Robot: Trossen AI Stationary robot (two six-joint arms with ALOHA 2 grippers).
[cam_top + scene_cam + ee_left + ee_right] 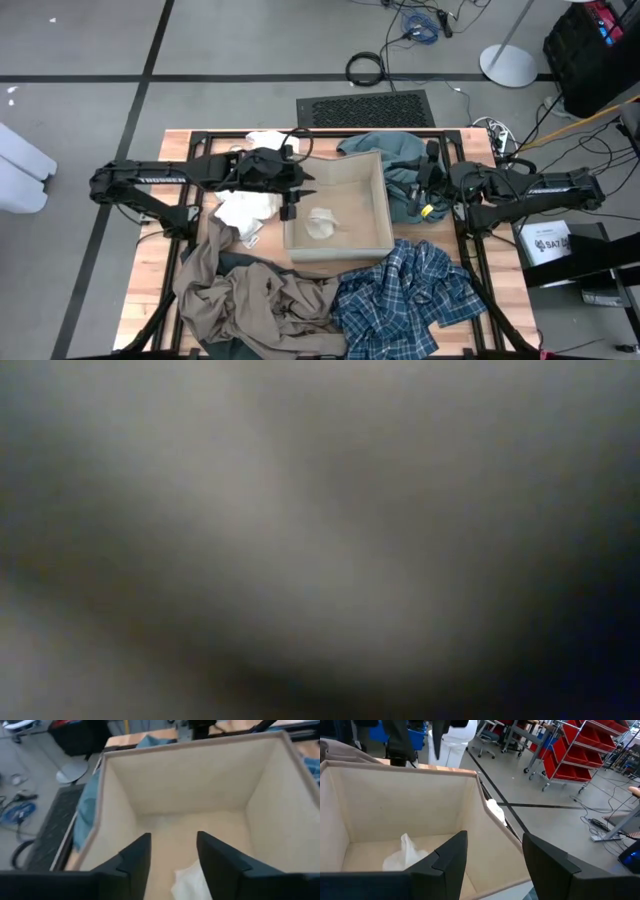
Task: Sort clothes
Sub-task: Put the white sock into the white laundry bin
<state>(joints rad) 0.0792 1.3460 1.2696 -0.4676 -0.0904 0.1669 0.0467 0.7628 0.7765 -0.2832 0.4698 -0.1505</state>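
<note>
Left gripper spread over box rim, small white garment inside, right gripper spread over teal-grey garment.

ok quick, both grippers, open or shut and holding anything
Left gripper: open, holding nothing, over the cardboard box.
Right gripper: open, holding nothing, at the box's right side.
</note>
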